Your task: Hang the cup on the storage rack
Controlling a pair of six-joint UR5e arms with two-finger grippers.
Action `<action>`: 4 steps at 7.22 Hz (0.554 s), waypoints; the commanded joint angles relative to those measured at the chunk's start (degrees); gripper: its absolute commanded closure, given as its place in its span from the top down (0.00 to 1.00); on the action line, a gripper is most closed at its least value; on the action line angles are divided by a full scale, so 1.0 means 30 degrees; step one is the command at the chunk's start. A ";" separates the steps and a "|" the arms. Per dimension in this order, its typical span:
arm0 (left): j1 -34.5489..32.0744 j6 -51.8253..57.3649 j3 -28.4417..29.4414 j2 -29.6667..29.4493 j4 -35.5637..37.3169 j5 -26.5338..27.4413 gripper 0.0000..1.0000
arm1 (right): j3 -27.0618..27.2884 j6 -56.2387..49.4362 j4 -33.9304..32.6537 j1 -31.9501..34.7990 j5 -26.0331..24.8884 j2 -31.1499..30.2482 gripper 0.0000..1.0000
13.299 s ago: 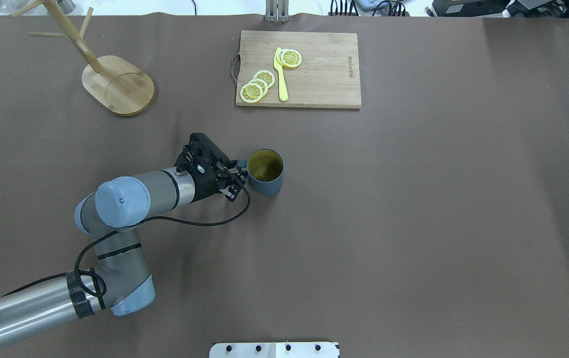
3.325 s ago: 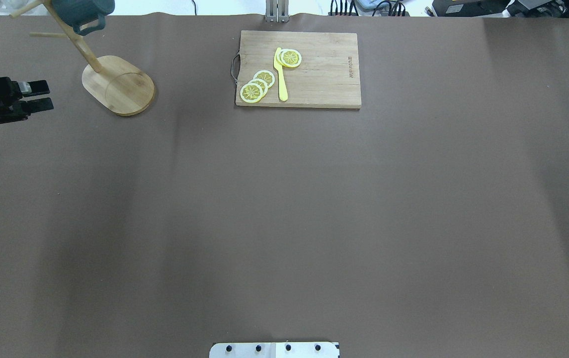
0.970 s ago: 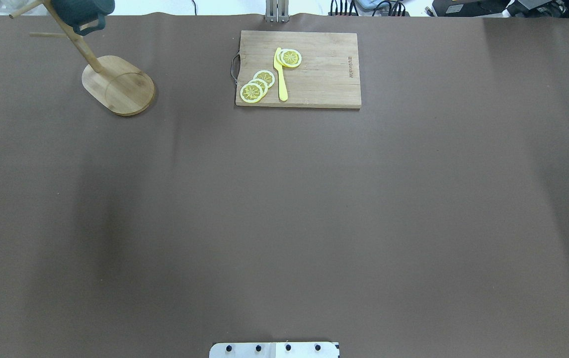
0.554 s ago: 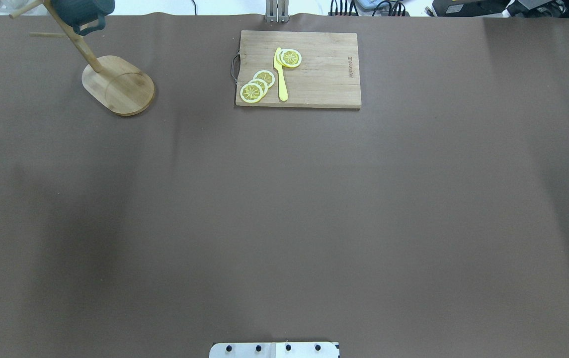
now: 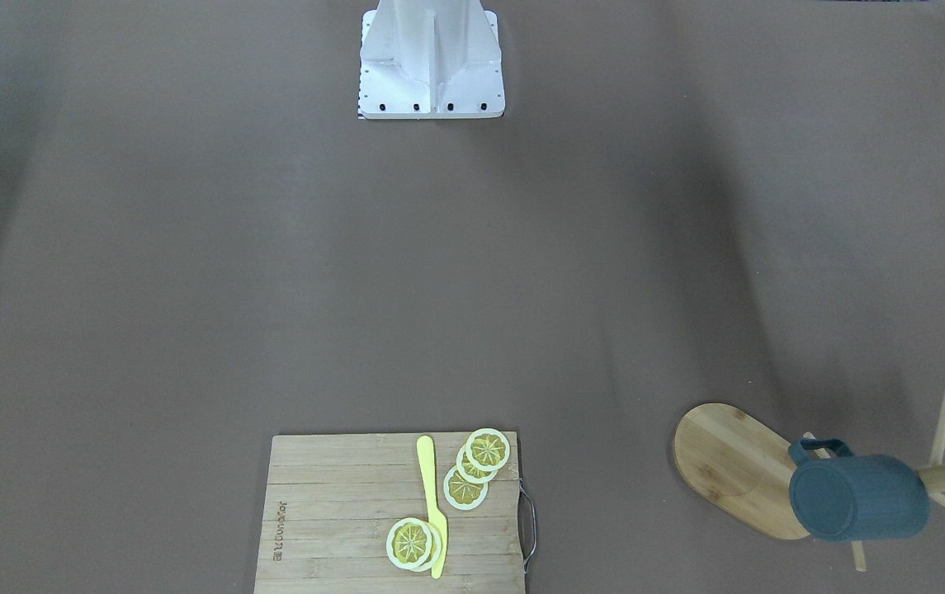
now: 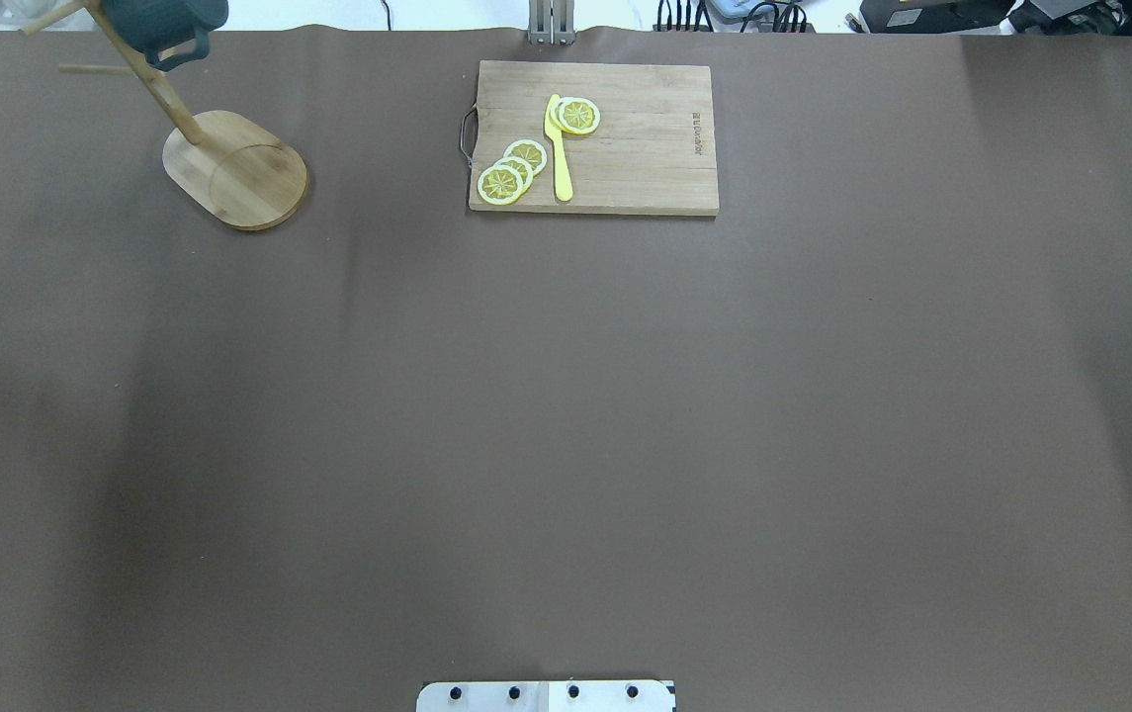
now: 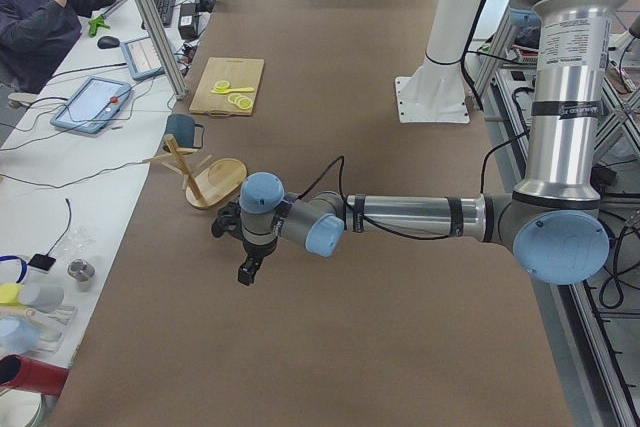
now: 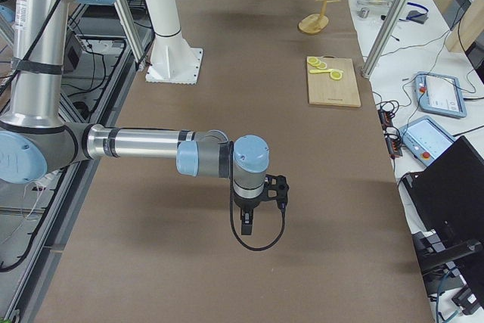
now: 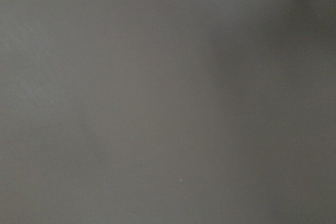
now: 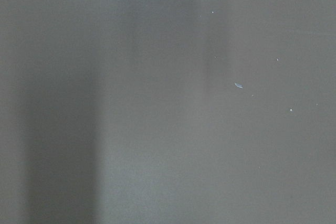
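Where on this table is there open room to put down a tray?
The whole brown stretch between the robot's base plate and the cutting board is bare, as is the far corner to the board's right. Crowded only far left, where the cup hangs on the storage rack.

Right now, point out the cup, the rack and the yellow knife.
cup [image 5: 860,497]: front-facing view, on its blue side.
rack [image 5: 728,454]: front-facing view, on its bare oval base.
yellow knife [image 5: 432,507]: front-facing view, on its middle.
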 commanded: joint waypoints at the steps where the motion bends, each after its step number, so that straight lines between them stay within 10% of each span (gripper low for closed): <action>1: -0.1024 0.4764 -0.0344 0.0232 0.3912 -0.0281 0.99 | 0.0011 0.0000 0.0010 0.0000 0.0023 0.0014 1.00; 4: -0.2525 0.6989 -0.1368 0.0407 0.7114 0.1211 0.99 | 0.0040 0.0000 0.0010 0.0000 0.0052 -0.0015 1.00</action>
